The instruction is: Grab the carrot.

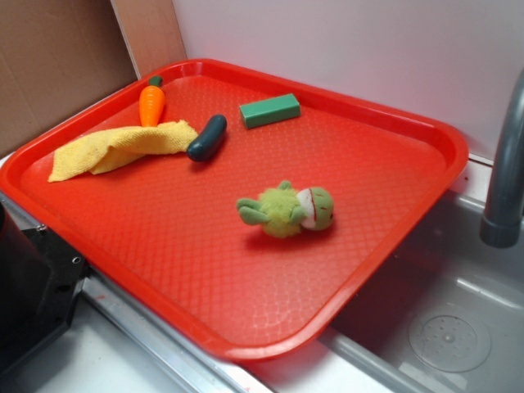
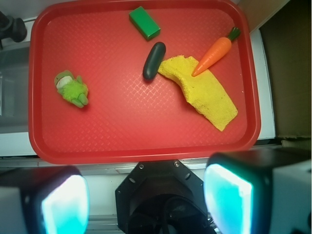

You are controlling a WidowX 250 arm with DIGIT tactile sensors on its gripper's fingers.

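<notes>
The carrot (image 1: 151, 103) (image 2: 214, 52) is small, bright orange and tapered, with a dark green stem cap. It lies at the far left corner of the red tray (image 1: 426, 135) (image 2: 44, 141), its tip resting on the yellow cloth (image 1: 115, 147) (image 2: 204, 92). In the wrist view my gripper (image 2: 146, 200) is high above the tray's near edge, far from the carrot. Its two pads (image 2: 66, 204) stand wide apart with nothing between them. The exterior view does not show the gripper's fingers.
A dark green toy cucumber (image 1: 206, 137) (image 2: 154, 60) lies beside the cloth. A green block (image 1: 269, 110) (image 2: 144, 22) sits at the tray's back. A green plush toy (image 1: 286, 210) (image 2: 72, 88) lies mid-tray. A sink (image 1: 450, 319) and grey faucet (image 1: 506, 172) are at the right.
</notes>
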